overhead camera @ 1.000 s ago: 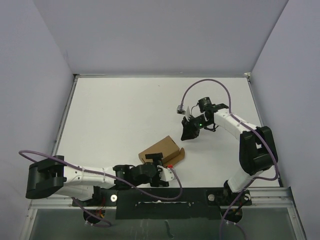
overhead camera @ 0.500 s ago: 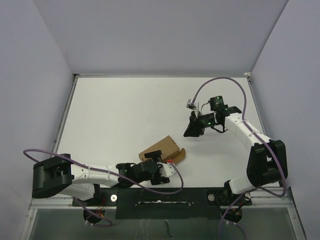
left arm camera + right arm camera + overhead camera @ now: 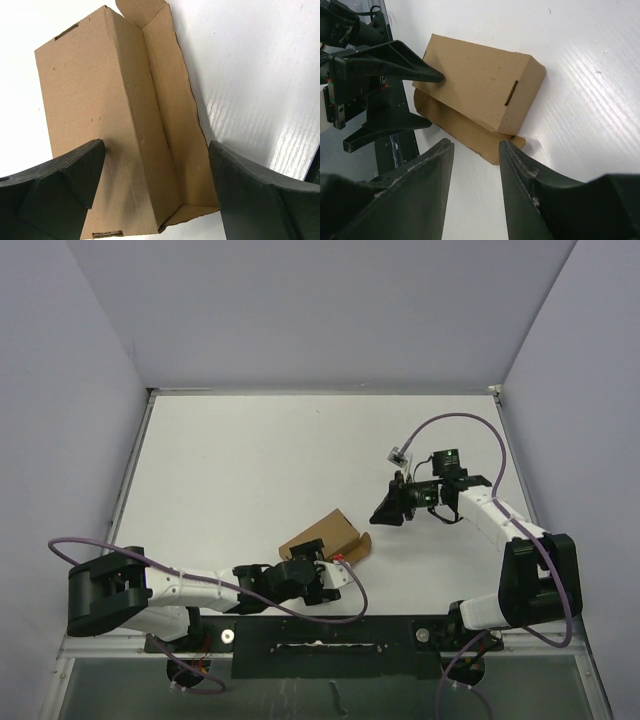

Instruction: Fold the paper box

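The paper box is a brown carton lying on the white table with one long flap folded out flat beside it. In the left wrist view the box fills the space between the black fingers. My left gripper is open and straddles the carton's near end, one fingertip against its top face and the other out past the flap. My right gripper hangs open to the right of the box, apart from it, with nothing between its fingers.
Grey walls close in the white table on the left, back and right. A black rail runs along the near edge between the arm bases. Purple cables loop over both arms.
My right gripper has gone from nearly shut to open while its arm swung to the right. My left gripper's jaws have narrowed a little around the box, which stays in place.
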